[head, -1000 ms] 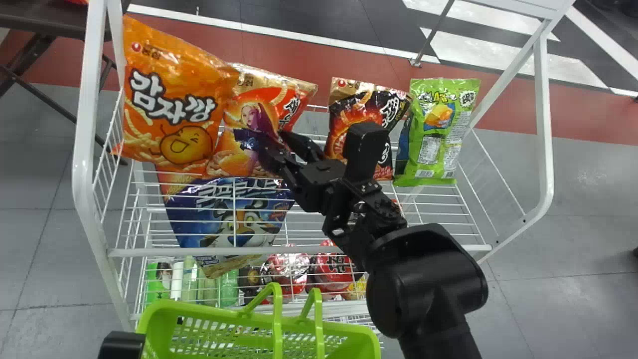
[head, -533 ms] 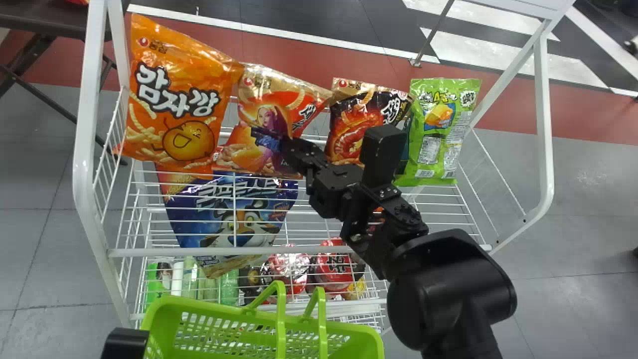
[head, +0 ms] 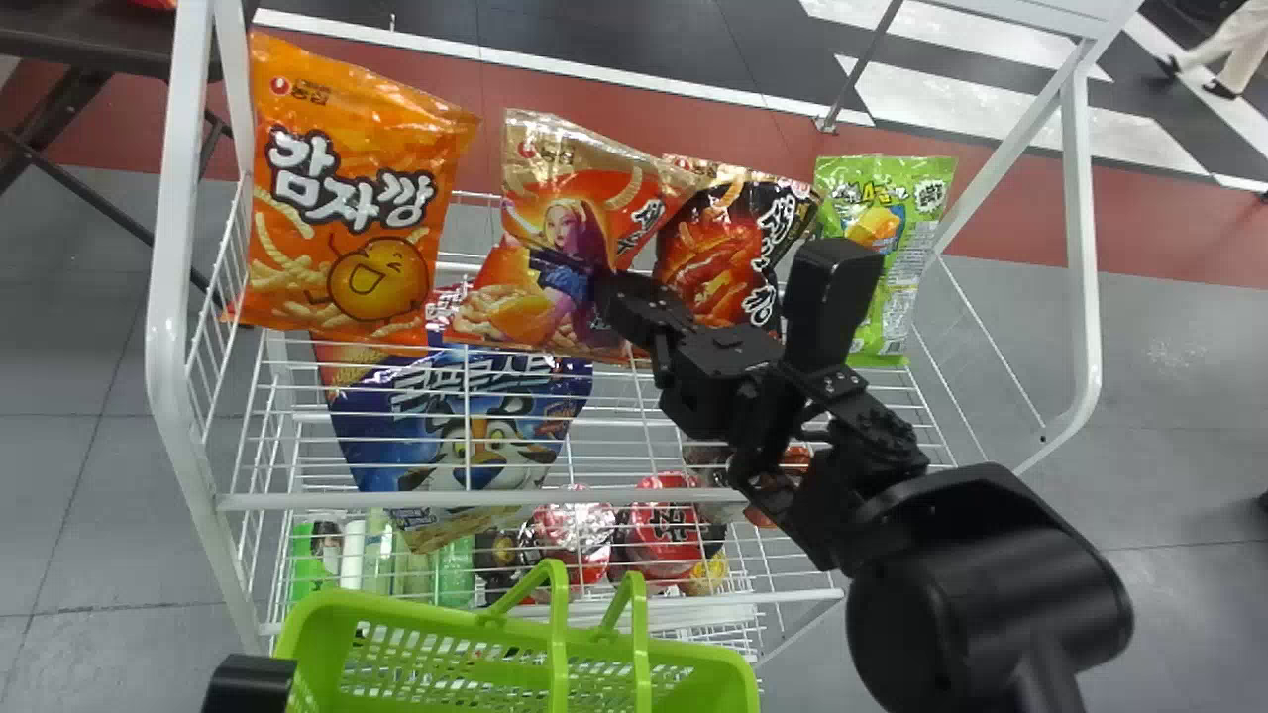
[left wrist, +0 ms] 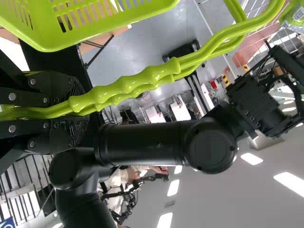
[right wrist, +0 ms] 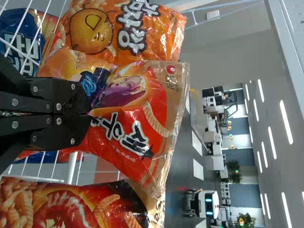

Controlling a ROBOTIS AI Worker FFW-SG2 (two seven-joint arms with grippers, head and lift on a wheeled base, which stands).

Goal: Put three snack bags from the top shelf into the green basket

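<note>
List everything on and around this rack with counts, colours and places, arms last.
Rack: one, white, centre
Orange bag: one, top shelf, left end
Red-gold bag: one, beside it
Dark bag: one, black-red, further right
Green bag: one, right end
Blue bag: one, below, behind wires
Red packs: at least two, lower down
Green basket: one, in front
Table: one, dark, beyond
Left gripper: one, black, jaws closed on basket's handles
Right gripper: one, black, jaws closed on red-gold bag
</note>
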